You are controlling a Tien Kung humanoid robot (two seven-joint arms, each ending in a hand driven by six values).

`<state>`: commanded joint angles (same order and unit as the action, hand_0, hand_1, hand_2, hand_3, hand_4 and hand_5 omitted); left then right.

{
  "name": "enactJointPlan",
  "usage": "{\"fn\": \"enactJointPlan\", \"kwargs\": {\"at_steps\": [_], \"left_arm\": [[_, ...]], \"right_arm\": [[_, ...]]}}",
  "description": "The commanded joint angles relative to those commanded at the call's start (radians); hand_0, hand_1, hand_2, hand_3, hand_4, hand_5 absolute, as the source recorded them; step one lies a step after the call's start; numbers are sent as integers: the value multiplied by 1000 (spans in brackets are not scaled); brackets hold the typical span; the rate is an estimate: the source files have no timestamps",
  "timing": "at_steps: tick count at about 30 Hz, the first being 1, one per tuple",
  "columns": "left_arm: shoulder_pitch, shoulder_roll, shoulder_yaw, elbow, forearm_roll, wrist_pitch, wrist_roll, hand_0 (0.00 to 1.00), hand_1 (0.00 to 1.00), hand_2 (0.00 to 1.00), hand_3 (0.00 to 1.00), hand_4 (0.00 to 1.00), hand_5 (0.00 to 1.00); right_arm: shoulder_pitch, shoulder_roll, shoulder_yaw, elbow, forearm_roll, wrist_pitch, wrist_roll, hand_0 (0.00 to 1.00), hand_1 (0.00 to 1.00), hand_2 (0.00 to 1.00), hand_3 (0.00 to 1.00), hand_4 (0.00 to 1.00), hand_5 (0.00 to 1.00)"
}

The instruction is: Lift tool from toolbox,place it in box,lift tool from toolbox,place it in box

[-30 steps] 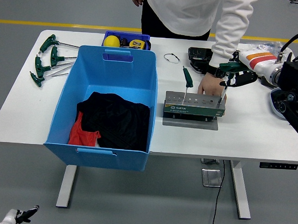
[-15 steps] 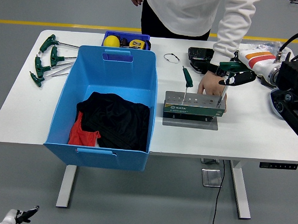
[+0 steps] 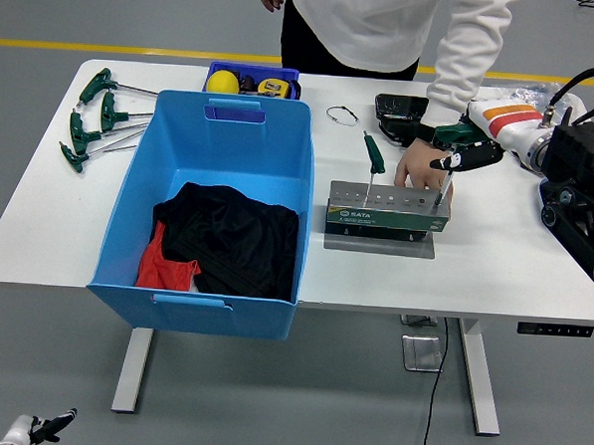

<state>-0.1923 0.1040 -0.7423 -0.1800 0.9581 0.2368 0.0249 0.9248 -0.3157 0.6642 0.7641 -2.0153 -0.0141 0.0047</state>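
A grey-green tool rack (image 3: 387,213) stands on a grey plate right of centre. One green T-handle wrench (image 3: 373,159) stands upright in its left part. At the rack's right end my right hand (image 3: 467,156) is shut on the handle of a second T-handle wrench (image 3: 442,194), whose shaft still sits in the rack. A person's hand (image 3: 415,170) rests on the rack's far side, just left of my hand. The big blue box (image 3: 221,110) stands left of the rack with black and red cloth (image 3: 226,241) inside. My left hand (image 3: 33,430) hangs low at the bottom left corner, below the table.
Several green T-handle wrenches (image 3: 95,118) lie on the table's far left. A small blue tray (image 3: 253,81) with a yellow ball and a tape measure sits behind the box. A black tray (image 3: 398,108) and a wire loop (image 3: 343,113) lie behind the rack.
My right hand has hardly moved, and it is still shut on the wrench handle. The wrench shaft stays in the rack.
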Motion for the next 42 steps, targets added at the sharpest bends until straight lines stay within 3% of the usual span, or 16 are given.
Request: {"fn": "enactJointPlan", "kwargs": {"at_steps": [23,34,35,40,41,42], "left_arm": [[3,-1,-25,0,27,-5,3,652,601,661,690,735,702],[7,-1,-30,0,36,-7,5,651,601,661,691,735,702],[8,-1,-31,0,37,-8,5,652,601,661,690,736,705],[10,1,-35,0,43,-10,6,652,601,661,690,736,705],[11,1,-36,0,45,-11,6,652,601,660,692,736,704],[12,1,-37,0,45,-11,6,652,601,660,692,736,704]], "right_arm": [[-6,-16,-14,0,95,-74,13,2,2,2,2,998,761],[11,-51,2,45,91,-105,6,2,2,2,2,998,774],[12,-55,5,52,92,-104,3,2,2,2,2,900,765],[16,-77,20,84,92,-88,-11,2,2,2,2,900,765],[16,-85,25,97,92,-85,-14,2,2,2,2,821,728],[16,-89,27,102,91,-83,-15,2,2,2,2,821,728]]}}
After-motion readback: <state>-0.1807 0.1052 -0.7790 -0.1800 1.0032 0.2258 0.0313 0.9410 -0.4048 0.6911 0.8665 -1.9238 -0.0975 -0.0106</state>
